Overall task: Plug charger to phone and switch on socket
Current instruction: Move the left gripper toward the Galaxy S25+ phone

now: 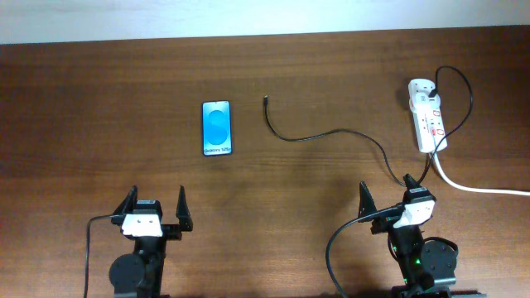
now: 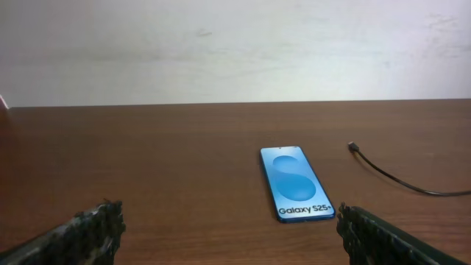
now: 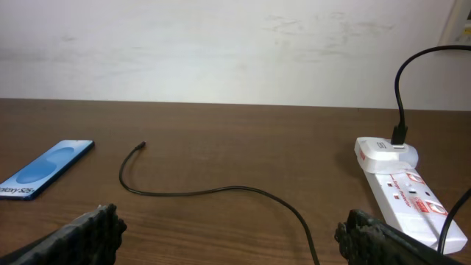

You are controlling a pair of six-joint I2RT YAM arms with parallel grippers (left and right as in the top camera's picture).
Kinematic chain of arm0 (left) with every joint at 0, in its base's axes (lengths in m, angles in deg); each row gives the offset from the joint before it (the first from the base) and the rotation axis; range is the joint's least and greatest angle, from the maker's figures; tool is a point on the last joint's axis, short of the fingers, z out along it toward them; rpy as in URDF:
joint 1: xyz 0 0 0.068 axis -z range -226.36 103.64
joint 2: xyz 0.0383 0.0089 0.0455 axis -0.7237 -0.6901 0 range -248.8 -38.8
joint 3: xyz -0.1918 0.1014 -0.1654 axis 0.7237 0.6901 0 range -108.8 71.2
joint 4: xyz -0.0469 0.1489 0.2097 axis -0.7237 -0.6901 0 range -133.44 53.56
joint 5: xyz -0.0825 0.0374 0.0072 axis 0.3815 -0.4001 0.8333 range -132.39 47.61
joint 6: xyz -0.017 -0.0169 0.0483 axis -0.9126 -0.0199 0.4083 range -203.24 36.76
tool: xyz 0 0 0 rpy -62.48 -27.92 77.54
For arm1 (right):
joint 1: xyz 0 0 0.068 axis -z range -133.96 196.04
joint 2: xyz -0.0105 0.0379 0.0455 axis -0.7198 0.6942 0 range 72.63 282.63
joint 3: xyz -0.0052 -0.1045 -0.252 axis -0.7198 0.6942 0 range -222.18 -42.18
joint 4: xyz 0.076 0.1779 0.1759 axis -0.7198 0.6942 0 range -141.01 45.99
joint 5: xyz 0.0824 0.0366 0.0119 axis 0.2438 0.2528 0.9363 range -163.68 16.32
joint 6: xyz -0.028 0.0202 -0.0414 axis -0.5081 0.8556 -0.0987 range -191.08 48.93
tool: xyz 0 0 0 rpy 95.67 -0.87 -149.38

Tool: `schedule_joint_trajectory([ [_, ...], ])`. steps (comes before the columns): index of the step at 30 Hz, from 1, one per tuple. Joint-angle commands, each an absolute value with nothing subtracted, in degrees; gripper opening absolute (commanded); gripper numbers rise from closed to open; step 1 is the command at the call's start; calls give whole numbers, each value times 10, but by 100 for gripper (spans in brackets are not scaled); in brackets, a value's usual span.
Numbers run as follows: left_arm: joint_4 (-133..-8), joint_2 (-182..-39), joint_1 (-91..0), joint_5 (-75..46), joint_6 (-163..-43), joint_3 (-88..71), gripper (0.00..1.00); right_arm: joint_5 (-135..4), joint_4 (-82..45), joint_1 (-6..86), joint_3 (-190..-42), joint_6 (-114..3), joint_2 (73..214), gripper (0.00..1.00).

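Note:
The phone [image 1: 217, 127] lies flat on the wooden table, blue screen up, with "Galaxy S25+" on a white band; it also shows in the left wrist view [image 2: 296, 182] and at the left edge of the right wrist view [image 3: 45, 168]. The black charger cable [image 1: 331, 134] runs from its free plug tip [image 1: 265, 98], right of the phone, to the white power strip [image 1: 428, 116], where its plug [image 3: 399, 135] sits in the far outlet. My left gripper [image 1: 155, 212] is open and empty, near the front edge below the phone. My right gripper [image 1: 385, 200] is open and empty, over the cable's near stretch.
The strip's thick white cord [image 1: 476, 187] runs off the right edge. The strip has small red switches [image 3: 412, 193]. A pale wall stands behind the table's far edge.

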State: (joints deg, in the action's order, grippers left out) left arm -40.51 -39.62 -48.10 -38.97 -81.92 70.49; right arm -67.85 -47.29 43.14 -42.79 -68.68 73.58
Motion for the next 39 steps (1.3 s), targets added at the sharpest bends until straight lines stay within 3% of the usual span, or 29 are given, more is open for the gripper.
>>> schedule_joint_trajectory([
  [1, -395, -395, -483, -358, -810, 706, 99, -680, -469, 427, -425, -687, 731, 98],
  [11, -332, -479, -483, -357, -810, 658, 99, -686, -469, 427, -425, -687, 731, 98],
  [19, -377, -774, -483, -304, -810, 409, 99, -679, -474, 427, -425, -687, 731, 98],
  [23, -504, -920, -483, -282, -810, 248, 99, -649, -473, 427, -455, -687, 731, 98],
  [29, -735, -1083, -483, -282, -810, 17, 99, -620, -411, 427, -573, -687, 793, 98],
  [35, -782, -1093, -483, -297, -810, 15, 99, -613, -314, 427, -772, -687, 961, 98],
  [39, -775, -1092, -483, -292, -810, 14, 99, -606, -181, 427, -944, -709, 1099, 98],
])
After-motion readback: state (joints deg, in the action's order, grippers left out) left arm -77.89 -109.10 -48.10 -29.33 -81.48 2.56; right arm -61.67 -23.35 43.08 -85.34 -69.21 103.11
